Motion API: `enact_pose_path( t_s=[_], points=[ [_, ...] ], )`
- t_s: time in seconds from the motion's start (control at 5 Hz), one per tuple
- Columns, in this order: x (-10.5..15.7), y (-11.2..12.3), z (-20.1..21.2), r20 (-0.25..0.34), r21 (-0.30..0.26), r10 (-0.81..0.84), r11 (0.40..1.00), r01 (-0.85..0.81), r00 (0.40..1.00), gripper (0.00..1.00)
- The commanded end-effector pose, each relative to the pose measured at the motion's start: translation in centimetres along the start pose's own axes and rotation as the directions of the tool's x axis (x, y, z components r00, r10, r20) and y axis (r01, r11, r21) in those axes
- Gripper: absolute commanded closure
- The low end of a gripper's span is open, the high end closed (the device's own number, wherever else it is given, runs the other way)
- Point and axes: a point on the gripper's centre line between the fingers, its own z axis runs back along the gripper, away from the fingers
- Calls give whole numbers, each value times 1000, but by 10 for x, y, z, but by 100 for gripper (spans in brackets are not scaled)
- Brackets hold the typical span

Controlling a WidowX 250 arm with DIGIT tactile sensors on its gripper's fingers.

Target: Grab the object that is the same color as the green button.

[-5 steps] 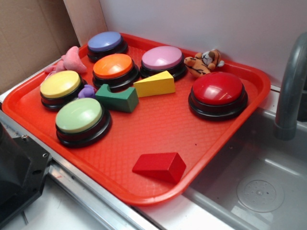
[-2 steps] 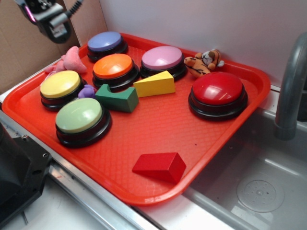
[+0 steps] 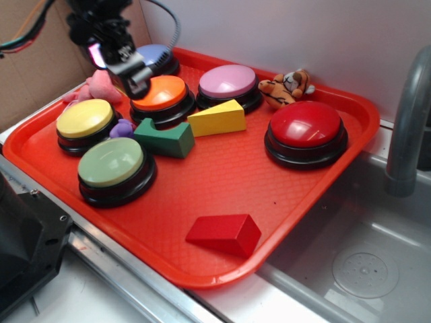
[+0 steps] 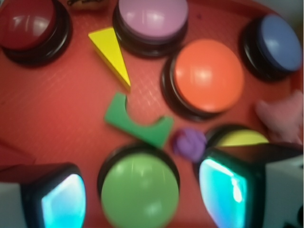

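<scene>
Starting at the left of the exterior view, you have the black gripper (image 3: pixel 128 70) hanging above the back-left corner of the red plastic tray (image 3: pixel 222 182), over the gap between the blue domed button (image 3: pixel 149 59) and the orange domed button (image 3: pixel 159 93). In the wrist view its 2 fingers (image 4: pixel 57 197) frame the bottom of the picture well apart with nothing between them, so the claw is spread and empty.

Below it sit the yellow domed button (image 3: pixel 84 118) and the large pale green domed push button on its black base (image 3: pixel 111 162), with a small purple lump (image 3: pixel 122 129) wedged between them. Just right of those, your target, the small dark green wooden block with a curved notch in its top (image 3: pixel 165 138), lies flat on the tray, close in front of the orange button and nearly touching the yellow wooden wedge (image 3: pixel 217 118). Further right are the pink domed button (image 3: pixel 227 81), the red domed button (image 3: pixel 305 124) and, near the front edge, the red wedge block (image 3: pixel 223 233).

So far nothing is grabbed. I judge you are in the approach: you have yet to centre over the green block, descend, close and lift. Mind the crowding from the orange button and yellow wedge.
</scene>
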Motion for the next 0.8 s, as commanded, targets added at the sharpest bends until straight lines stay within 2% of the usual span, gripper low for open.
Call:
enact_pose_path(
  t_s=[0.0,0.4,0.6],
  points=[
    [22,-10,-52,-30,-27,-59,998,58,998,0],
    [21,-23,-80,-79,-79,-107,992,101,991,0],
    [22,-29,-83,-76,-79,-117,991,111,990,0]
  ],
)
